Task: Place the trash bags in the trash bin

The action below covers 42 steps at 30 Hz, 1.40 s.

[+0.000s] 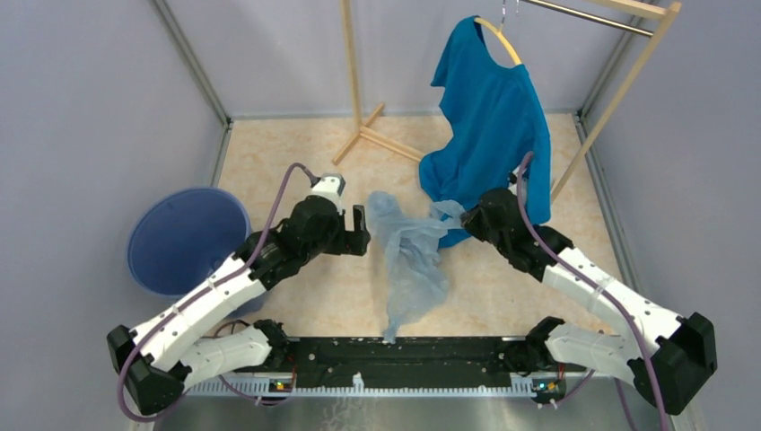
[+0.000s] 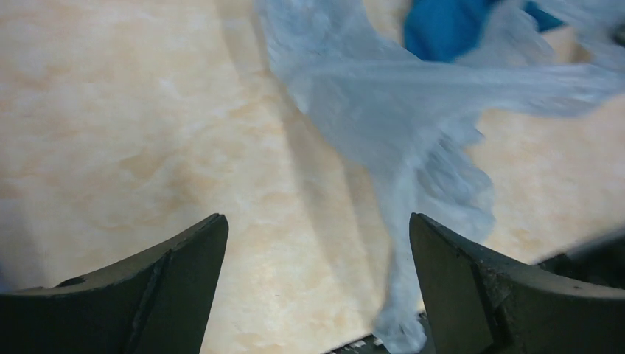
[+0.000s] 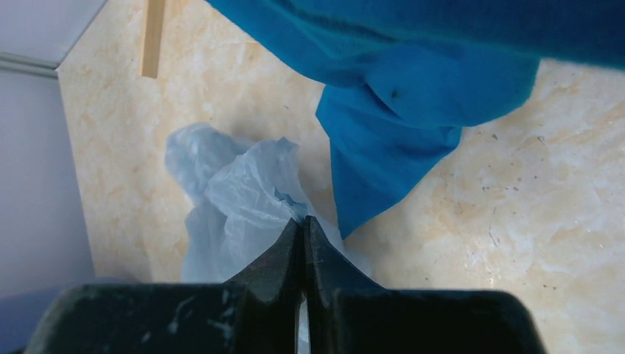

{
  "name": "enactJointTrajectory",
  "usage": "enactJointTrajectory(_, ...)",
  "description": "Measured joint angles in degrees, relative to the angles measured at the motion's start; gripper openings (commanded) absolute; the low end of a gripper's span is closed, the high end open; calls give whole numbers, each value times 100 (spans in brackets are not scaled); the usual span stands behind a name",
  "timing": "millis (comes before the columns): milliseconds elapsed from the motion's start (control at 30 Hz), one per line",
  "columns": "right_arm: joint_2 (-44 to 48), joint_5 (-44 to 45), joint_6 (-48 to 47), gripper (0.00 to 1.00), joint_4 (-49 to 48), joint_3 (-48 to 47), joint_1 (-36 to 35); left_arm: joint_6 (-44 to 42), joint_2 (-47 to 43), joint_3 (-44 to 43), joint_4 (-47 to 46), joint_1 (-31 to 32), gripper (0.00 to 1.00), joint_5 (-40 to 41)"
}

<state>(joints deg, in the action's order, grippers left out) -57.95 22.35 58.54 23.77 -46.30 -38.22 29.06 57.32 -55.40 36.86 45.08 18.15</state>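
Clamped tip to tip at the bottom of its wrist view, the right gripper (image 3: 304,221) pinches a crumpled fold of the trash bag (image 3: 236,192). The bag hangs from that pinch over the table (image 1: 296,171), its tail trailing toward the near edge. It sits between the two arms, well apart from the trash bin (image 1: 135,251) at the far left. Just beside the bag's left edge the left gripper (image 2: 315,221) stands wide, holding nothing.

Since the bin lies on the left arm's side, I judge the left jaws should close on a good bunch of film (a thin pinch of such floppy stuff slips). The right should let go only after that. The blue T-shirt (image 3: 413,110) hangs close to the right fingers and could snag.

Only the top view shows the bin and the bag's full length. The right wrist view shows the pinch sitting on film beside the shirt's hem. The left wrist view shows the bag off-centre, toward the finger on that picture's right
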Motion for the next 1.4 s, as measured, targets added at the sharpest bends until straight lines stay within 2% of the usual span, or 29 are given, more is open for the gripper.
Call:
enactJointTrajectory(100,-76,109,68,0,79,0,0,136,-448,334,-179,-2,98,-999)
enactJointTrajectory(200,-160,144,92,1,118,0,-2,450,-1021,1178,-796,42,98,-2173)
enactJointTrajectory(267,-179,140,92,2,114,0,-2,737,-1180,1718,-1174,208,98,-2651)
enactJointTrajectory(367,-179,94,57,5,96,0,-2,1180,-949,2260,-1694,704,98,-2876)
enactJointTrajectory(433,-179,4,-33,6,63,0,-2,1425,-540,2347,-1899,962,93,-2848)
enactJointTrajectory(500,-179,-127,-188,8,-31,4,-2,1604,-170,2354,-2103,1067,83,-2712)
enactJointTrajectory(533,-173,-205,-280,8,-96,9,-2,1692,72,2361,-2251,1084,73,-2605)
enactJointTrajectory(633,-87,-413,-566,10,-225,42,-2,1897,597,2396,-2566,1088,32,-2428)
enactJointTrajectory(667,-26,-492,-686,10,-275,74,-2,1904,769,2402,-2601,1088,23,-2334)
enactJointTrajectory(733,96,-667,-1010,11,-334,127,-2,1991,907,2400,-2511,1093,12,-2074)
enactJointTrajectory(867,326,-962,-1762,13,-339,140,-2,2009,737,2216,-1635,1097,1,-1207)
enactJointTrajectory(1033,529,-1683,-2664,36,-219,197,0,1915,74,1714,-461,1095,0,-116)
enactJointTrajectory(1200,483,-2883,-3373,74,455,63,-24,1773,-391,1624,52,1095,0,219)
enactJointTrajectory(1267,586,-3136,-3650,80,691,-59,-57,1709,-457,1624,170,1095,0,227)
enactJointTrajectory(1400,741,-3320,-4295,80,1075,-629,-83,1624,-623,1624,262,1095,0,208)
